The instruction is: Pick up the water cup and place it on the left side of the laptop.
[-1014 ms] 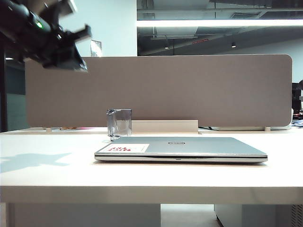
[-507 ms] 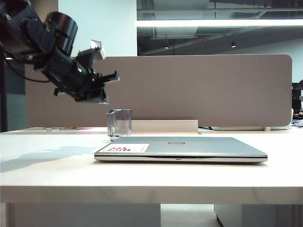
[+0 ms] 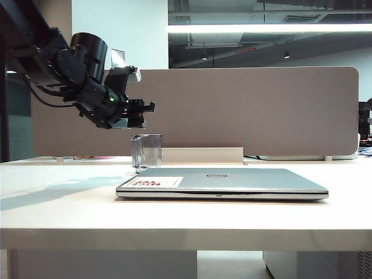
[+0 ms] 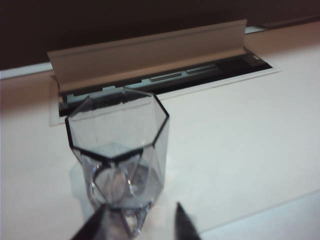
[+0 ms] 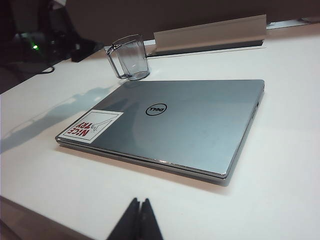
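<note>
While the right gripper (image 5: 137, 220) hangs nearest the camera with its fingers pressed together, the closed laptop (image 3: 224, 181) lies flat on the white table (image 3: 52, 203); just behind its left rear corner stands the water cup (image 3: 146, 151), the left gripper (image 4: 137, 225) spread just above it, empty.

One water cup (image 3: 146, 151), clear grey-tinted, faceted, one side handle. One laptop (image 3: 224, 182), lid shut; one round logo (image 5: 155, 109) on lid; one white sticker (image 5: 91, 127) with red print. One table (image 3: 52, 209). One grey divider panel (image 3: 250, 110) behind table. One open cable-tray flap (image 4: 150, 52) at table's back edge. Two grippers counted: left gripper (image 4: 137, 225), two fingertips apart; right gripper (image 5: 138, 220), two fingertips pressed together. One robot arm (image 3: 64, 64) in exterior view.
</note>
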Robot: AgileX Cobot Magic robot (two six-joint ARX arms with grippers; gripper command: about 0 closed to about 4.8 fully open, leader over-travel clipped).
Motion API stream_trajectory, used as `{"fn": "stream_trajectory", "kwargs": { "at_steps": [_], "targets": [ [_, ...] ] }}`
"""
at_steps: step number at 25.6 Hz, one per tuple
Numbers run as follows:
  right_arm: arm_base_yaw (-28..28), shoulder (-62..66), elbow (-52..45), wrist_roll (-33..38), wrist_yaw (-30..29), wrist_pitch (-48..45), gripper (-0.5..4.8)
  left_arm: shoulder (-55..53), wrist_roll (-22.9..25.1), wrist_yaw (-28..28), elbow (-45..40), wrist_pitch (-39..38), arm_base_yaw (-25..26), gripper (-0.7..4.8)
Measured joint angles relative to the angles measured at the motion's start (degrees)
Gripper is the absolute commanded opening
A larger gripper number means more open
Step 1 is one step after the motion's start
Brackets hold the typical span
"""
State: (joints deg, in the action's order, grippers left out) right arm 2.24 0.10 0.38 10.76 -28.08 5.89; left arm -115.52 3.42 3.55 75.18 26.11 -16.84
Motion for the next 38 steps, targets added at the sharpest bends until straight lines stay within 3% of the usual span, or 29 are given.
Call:
{"fn": "stream_trajectory", "kwargs": {
  "at_steps": [3,11,24,28,38],
  "targets": [
    [0.00,0.00,0.00,0.00,0.00,0.00,-0.01,-2.05,0.92,-0.74,2.95,-1.33,0.04,2.14],
    [0.00,0.00,0.00,-0.02,0.00,0.00,-0.01,-3.98,1.97,-2.03,4.22,-7.74,0.02,2.15],
    [0.00,0.00,0.00,-0.02,0.00,0.00,-0.01,-7.61,1.97,-4.09,4.31,-2.36,-0.02,2.15],
    [0.00,0.00,0.00,-0.02,0.00,0.00,-0.01,-7.61,1.97,-7.19,4.35,-0.52,0.00,2.14],
    [0.00,0.00,0.00,-0.02,0.00,0.00,-0.01,-8.92,1.97,-8.72,4.50,2.05,2.51,2.13]
  ]
}}
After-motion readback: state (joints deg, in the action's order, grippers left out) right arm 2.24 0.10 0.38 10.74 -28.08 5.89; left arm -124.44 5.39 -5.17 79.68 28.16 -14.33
